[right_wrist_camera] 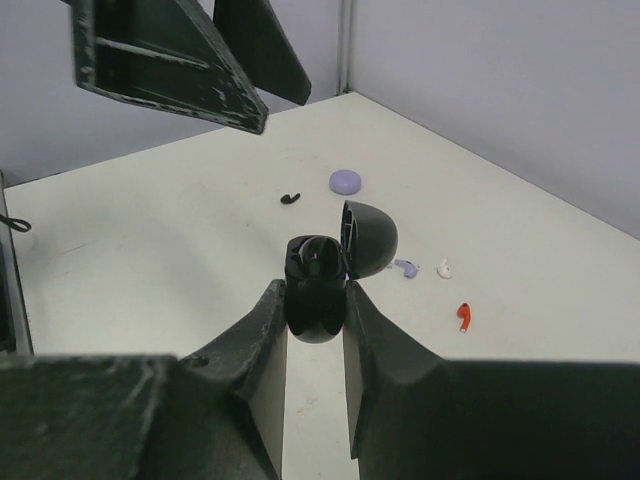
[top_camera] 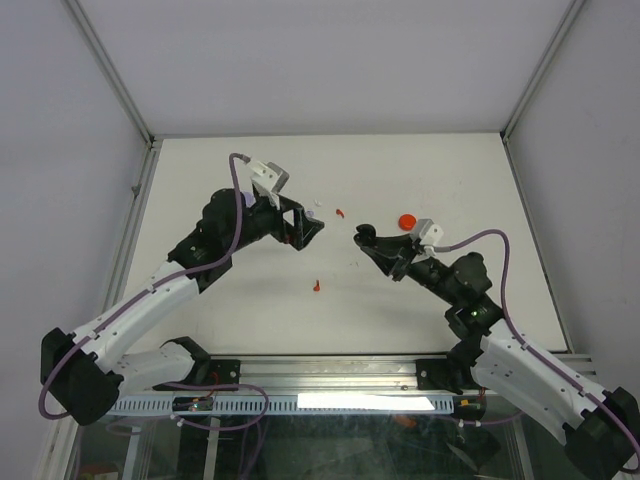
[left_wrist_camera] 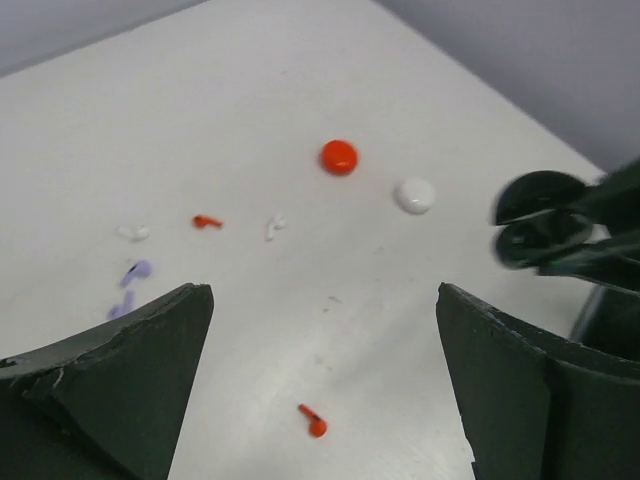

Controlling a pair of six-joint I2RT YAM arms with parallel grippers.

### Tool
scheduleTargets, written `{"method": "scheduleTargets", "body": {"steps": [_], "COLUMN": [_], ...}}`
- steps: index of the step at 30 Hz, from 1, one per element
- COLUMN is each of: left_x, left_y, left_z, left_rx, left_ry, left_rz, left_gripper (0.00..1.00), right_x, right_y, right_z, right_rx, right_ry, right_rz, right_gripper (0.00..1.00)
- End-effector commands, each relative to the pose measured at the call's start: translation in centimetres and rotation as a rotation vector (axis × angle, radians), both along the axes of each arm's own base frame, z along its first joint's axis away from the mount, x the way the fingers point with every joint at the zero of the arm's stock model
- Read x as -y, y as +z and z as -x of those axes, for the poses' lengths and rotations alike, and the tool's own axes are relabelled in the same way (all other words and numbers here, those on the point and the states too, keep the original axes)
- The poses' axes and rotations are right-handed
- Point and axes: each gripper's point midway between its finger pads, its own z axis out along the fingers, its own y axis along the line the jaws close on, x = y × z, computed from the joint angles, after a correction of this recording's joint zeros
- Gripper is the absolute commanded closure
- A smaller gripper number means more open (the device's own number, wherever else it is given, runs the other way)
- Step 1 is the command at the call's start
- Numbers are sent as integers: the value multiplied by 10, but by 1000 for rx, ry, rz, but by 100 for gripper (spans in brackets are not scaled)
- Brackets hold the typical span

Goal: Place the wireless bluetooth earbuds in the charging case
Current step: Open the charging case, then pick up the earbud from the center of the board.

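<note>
Clearly, the right fingers (right_wrist_camera: 385,370) are gripping the open black case (right_wrist_camera: 318,300), the left fingers (left_wrist_camera: 120,380) are gaping empty, and buds (left_wrist_camera: 313,421) are lying loose on the surface (left_wrist_camera: 250,100).

text on table (top_camera: 430,170): none I can read
brand on black case (right_wrist_camera: 318,300): none legible from my wrist cams
numbers, signs: none readable anywhere

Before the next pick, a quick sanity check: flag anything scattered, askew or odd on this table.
One red earbud lies alone on the table, well apart from the red case and the other scattered buds. Nothing looks damaged.
</note>
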Motion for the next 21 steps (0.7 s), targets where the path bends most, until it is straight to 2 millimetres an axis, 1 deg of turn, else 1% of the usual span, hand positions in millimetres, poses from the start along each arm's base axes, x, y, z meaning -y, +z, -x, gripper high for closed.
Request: {"method": "scheduleTargets", "body": {"steps": [1, 2, 3, 5, 10, 13, 15, 16, 17, 21], "left_x": [-53, -62, -76, -94, -135, -158, -171, -176, -181, -199], "left_y": [-29, -38, -48, -65, -104, -121, -131, -142, -149, -170], "left_z": [-48, -55, -63, -75, -99, -114, -125, -130, -135, -154], "left_rx": [-74, -98, -134, -194, -317, -387, -428, -458, -476, -548], "left_ry": [333, 382, 443, 525, 649, 695, 712, 721, 731, 754], "left_rz": [-158, -189, -227, -276, -333, -333, -330, -344, -354, -370], "left_gripper": [2, 2, 2, 2, 3, 4, 6, 6, 6, 10], "right_x": [8, 9, 9, 10, 12, 13, 13, 13, 13, 12], "right_y": [12, 11, 10, 9, 7, 6, 5, 4, 4, 4], "right_z": [-7, -7, -7, -6, -6, -6, -6, -6, -6, -3], "right_rx": [56, 55, 58, 62, 77, 84, 86, 87, 88, 90], "right_ry": [-65, -67, -68, -68, -78, -79, -80, -78, -78, -66], "right_rz": [-24, -21, -20, -17, -5, 7, 13, 15, 16, 17], "right_gripper": [100, 100, 100, 100, 100, 100, 100, 100, 100, 100]}}
